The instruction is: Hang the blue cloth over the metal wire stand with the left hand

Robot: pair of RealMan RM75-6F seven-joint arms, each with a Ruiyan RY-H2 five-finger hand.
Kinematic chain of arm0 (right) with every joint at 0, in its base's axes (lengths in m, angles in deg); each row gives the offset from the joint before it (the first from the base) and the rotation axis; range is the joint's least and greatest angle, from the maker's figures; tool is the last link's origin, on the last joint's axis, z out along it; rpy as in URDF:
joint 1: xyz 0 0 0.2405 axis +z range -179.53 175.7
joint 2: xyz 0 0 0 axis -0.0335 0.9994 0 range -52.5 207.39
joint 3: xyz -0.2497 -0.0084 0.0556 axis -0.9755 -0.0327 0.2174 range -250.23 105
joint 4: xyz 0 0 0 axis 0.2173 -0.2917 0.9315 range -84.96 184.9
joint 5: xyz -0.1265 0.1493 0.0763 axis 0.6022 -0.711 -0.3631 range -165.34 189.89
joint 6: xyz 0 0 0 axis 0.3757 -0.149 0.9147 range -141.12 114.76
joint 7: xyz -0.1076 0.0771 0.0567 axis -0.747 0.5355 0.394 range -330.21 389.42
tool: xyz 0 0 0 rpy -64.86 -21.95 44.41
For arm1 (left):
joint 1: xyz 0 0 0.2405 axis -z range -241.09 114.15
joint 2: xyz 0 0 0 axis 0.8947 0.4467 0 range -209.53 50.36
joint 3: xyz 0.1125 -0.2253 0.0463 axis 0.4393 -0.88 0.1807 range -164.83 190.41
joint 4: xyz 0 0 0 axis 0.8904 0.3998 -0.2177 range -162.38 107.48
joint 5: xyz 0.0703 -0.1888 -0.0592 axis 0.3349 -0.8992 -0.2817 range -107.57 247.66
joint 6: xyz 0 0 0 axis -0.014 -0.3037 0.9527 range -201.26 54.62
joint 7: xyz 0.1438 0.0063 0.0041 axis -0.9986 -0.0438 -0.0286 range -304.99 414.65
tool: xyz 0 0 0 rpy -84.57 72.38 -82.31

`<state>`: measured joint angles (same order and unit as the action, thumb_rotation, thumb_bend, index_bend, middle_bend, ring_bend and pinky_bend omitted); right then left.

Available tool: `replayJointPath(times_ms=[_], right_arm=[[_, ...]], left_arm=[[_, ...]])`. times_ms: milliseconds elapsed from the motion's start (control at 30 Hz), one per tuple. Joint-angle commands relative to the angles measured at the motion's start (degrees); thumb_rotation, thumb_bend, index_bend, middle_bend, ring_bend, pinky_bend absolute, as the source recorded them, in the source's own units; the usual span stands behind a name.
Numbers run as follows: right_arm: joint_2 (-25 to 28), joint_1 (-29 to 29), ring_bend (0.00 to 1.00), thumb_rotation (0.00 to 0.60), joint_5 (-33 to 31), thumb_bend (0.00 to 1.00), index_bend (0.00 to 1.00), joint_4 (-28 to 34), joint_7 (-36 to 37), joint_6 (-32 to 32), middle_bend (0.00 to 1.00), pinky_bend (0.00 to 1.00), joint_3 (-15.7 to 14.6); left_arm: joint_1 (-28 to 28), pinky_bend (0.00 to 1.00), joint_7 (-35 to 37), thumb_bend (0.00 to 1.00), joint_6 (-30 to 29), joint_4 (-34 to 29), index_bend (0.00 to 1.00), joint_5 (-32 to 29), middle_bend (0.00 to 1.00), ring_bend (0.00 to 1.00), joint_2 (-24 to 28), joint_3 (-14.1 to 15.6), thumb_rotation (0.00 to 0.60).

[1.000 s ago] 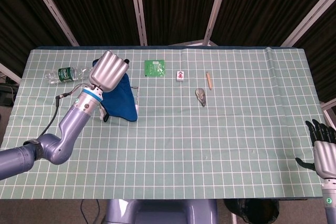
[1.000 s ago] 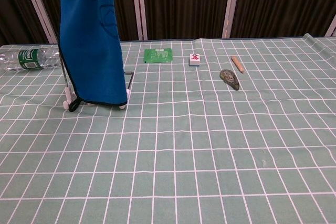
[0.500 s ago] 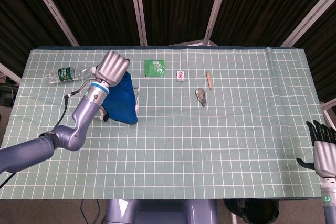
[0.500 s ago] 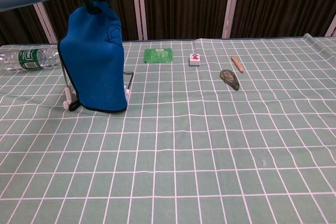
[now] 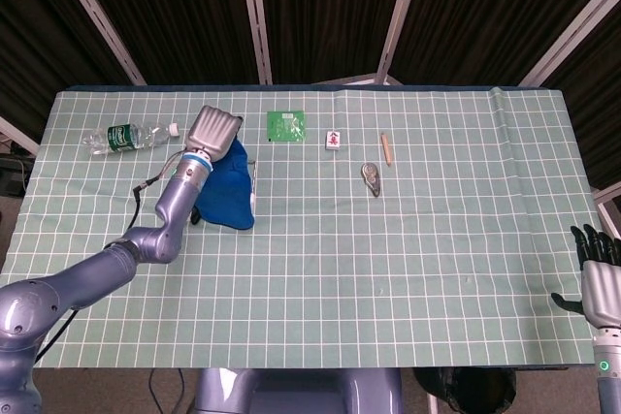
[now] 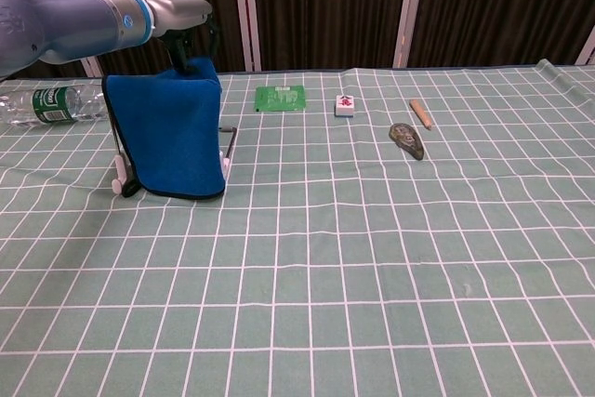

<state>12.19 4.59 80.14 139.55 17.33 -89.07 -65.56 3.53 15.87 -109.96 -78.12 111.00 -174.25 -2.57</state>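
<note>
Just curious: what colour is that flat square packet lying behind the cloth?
Green packet, with pale markings; the chest view shows it best.

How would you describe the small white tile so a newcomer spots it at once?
Start at the far edge of the green gridded table and find the green packet. Just right of it lies the small white tile, with a short wooden stick further right. It alone is a white block with a red mark on top.
</note>
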Motion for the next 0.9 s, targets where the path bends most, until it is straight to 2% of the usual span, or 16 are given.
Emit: replayJointPath(times_ms=[33,200,333,467,533,567,667,733,800,833,900], right_arm=[[0.05,-0.04,0.0,0.6,0.07,0.0,0.0,0.06,0.07,-0.14,0.0,0.0,0.02],[0.24,-0.16,0.0,0.6,0.49,0.0,0.0,0.28,0.39,-0.46,0.0,0.0,-0.05],[0.56,-0.39,0.0,0.6,1.5,0.0,0.0,0.74,0.9,-1.1,0.0,0.0,-0.26],[0.86,-0.61,0.0,0.6,2.39,0.0,0.0,1.11,1.46,-1.58,0.0,0.0,-0.48],[1.03,-0.75,0.0,0.6,3.12,0.0,0.0,1.39,1.85,-1.92,0.0,0.0,-0.66],[1.11,-0.81,0.0,0.6,3.5,0.0,0.0,1.53,2.03,-2.13,0.0,0.0,-0.74],[1.38,-1.04,0.0,0.6,5.13,0.0,0.0,1.9,3.11,-2.91,0.0,0.0,-1.04],[1.6,-1.17,0.0,0.6,5.99,0.0,0.0,2.01,4.04,-3.12,0.0,0.0,-1.26],[1.81,-1.24,0.0,0.6,6.62,0.0,0.0,2.08,4.85,-3.23,0.0,0.0,-1.38],[1.96,-1.27,0.0,0.6,6.99,0.0,0.0,2.15,5.26,-3.31,0.0,0.0,-1.46],[2.22,-1.34,0.0,0.6,7.65,0.0,0.0,2.26,5.91,-3.53,0.0,0.0,-1.56]], left_arm=[[0.01,1.0,3.46,0.0,-0.43,-0.73,0.0,-0.37,0.83,0.86,0.05,-1.56,0.6],[-1.24,1.0,7.74,0.0,-1.41,-5.32,0.0,-0.93,0.81,0.86,2.59,-3.42,0.6],[-4.21,1.0,12.86,0.0,-4.3,-12.98,0.0,0.7,0.81,0.86,6.83,-4.71,0.6],[-7.9,1.0,17.07,0.0,-7.63,-19.61,0.0,4.53,0.78,0.84,10.73,-4.25,0.6],[-10.52,0.98,19.42,0.0,-10.11,-23.29,0.0,7.02,0.73,0.79,12.97,-3.57,0.6],[-11.77,0.93,20.47,0.0,-11.24,-24.97,0.0,8.11,0.67,0.74,13.98,-3.21,0.6],[-16.98,0.65,23.05,0.0,-15.63,-32.24,0.0,11.99,0.45,0.53,18.75,-0.94,0.6],[-20.61,0.39,23.79,0.0,-19.28,-36.75,0.0,14.51,0.25,0.31,21.78,0.98,0.6],[-23.27,0.2,24.1,0.0,-22.21,-39.83,0.0,16.61,0.1,0.14,23.73,2.53,0.6],[-24.73,0.11,24.15,0.0,-23.78,-41.31,0.0,17.79,0.04,0.07,24.71,3.5,0.6],[-27.2,0.02,24.1,0.0,-26.62,-43.51,0.0,19.89,0.0,0.01,26.17,5.14,0.6]])
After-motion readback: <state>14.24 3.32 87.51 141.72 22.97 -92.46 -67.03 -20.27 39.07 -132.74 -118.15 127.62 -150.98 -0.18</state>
